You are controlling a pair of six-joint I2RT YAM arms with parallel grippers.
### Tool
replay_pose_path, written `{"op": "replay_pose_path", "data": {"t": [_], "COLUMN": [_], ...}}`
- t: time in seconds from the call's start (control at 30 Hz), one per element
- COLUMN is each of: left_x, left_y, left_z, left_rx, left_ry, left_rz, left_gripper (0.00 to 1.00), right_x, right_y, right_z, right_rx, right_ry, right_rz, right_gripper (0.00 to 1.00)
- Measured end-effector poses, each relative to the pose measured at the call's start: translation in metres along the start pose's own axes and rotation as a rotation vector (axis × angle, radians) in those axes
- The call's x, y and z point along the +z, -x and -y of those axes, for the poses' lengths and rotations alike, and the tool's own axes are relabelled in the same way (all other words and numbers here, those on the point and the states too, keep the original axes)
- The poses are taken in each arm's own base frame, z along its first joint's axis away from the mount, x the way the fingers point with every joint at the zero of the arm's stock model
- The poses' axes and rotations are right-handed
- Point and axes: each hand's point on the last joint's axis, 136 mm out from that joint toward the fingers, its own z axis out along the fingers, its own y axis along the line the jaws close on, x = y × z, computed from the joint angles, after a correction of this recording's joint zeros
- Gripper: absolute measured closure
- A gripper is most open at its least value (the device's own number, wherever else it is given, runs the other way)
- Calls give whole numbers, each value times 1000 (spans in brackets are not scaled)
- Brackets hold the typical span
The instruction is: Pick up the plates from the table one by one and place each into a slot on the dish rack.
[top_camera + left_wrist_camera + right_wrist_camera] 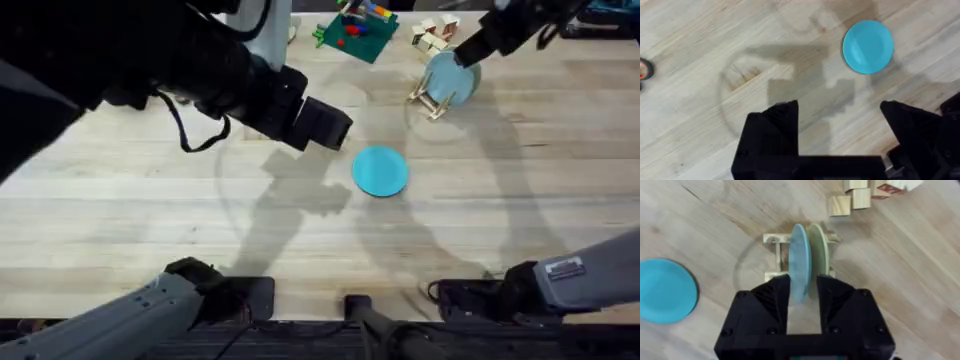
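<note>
Pale plank tabletop (150, 210) — two plates racked, one lying flat.
Overhead: the turquoise plate (381, 170) lies mid-table; the dish rack (430, 100) stands near the far edge beside a green brick board (355, 35). Left wrist: the left gripper (840, 120) hangs wide open over bare wood. Right wrist: the right gripper (804, 292) releases the sky-blue plate (800, 270) — upright in the rack beside a cream plate (818, 252).

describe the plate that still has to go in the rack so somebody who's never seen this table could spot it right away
Start at the light wood table and look near its middle, in front of the small wooden dish rack at the far right. The turquoise plate lies flat and alone on the bare wood. Unlike the pale blue plate, which stands on edge in the rack beside a cream one, it is a deeper blue and lying down.
</note>
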Motion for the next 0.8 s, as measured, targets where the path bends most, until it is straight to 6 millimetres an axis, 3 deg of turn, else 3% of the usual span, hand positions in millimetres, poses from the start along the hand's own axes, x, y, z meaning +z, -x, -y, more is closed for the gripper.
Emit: {"op": "replay_pose_path", "data": {"t": [0.2, 0.3, 0.33, 0.43, 0.8], "left_x": [0, 0, 0, 0, 0], "left_y": [2, 2, 2, 2, 2], "left_z": [0, 0, 0, 0, 0], "left_rx": [1, 1, 1, 1, 1], "left_ry": [0, 0, 0, 0, 0], "left_rz": [8, 9, 9, 9, 9], "left_gripper": [7, 7, 7, 7, 7], "right_x": [-67, -96, -103, -119, -148], "right_y": [2, -1, -3, -16, -48], "right_z": [-13, -21, -24, -38, -69], "right_rx": [4, 22, 31, 84, 253], "right_ry": [-52, -72, -72, -51, -22], "right_rz": [71, 103, 107, 88, 56], "right_gripper": [495, 85, 30, 7, 5]}}
